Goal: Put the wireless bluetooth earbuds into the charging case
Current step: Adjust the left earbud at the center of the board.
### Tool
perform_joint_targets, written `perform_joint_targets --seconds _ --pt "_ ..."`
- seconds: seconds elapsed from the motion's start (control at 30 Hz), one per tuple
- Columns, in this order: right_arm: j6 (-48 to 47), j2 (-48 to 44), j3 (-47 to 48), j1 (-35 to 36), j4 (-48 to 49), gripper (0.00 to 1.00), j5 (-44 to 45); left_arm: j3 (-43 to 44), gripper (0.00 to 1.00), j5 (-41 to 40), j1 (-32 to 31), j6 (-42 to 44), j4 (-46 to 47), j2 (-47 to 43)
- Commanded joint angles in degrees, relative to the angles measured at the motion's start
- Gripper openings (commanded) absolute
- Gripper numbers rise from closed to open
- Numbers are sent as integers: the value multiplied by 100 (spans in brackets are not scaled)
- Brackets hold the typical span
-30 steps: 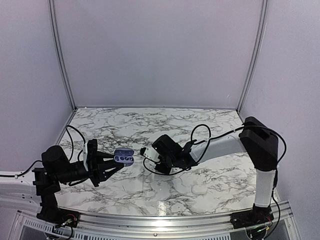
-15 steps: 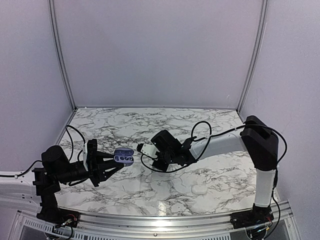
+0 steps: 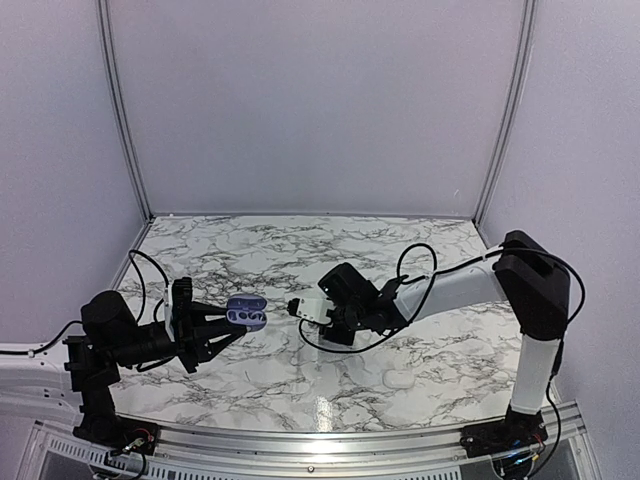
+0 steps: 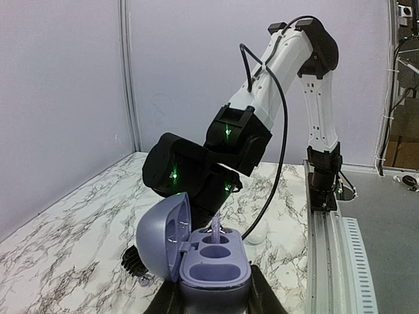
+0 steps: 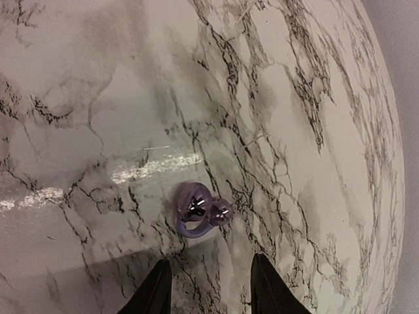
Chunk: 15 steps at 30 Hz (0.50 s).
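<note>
On the bench (image 3: 300, 250), top external view: the left claw (image 3: 232, 322) is clenched on the open charging case (image 3: 247, 314), held clear of the marble. The right claw (image 3: 297, 307) stands just beside it.

Left wrist view: the case lid is up and the near socket is empty. The far socket holds an earbud.

Right wrist view: the right claw is released and grasps nothing. One earbud (image 5: 200, 209) lies on the bench just ahead of its tips.

Step in hand, as judged: pickup. Next: descend, straddle the bud, close, then align with a socket.
</note>
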Motion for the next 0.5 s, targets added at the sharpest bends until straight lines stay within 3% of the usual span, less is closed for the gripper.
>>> perform_joint_targets --seconds 0.0,0.23,0.47 --pt "-23 40 90 -302 284 36 -302 -15 0 -14 41 75 136 -96" --pt "633 -71 393 -1169 398 41 -2665 -14 0 -23 42 78 136 -100" --pt "960 788 1314 -1307 224 39 -3014 5 0 -17 39 76 136 -83"
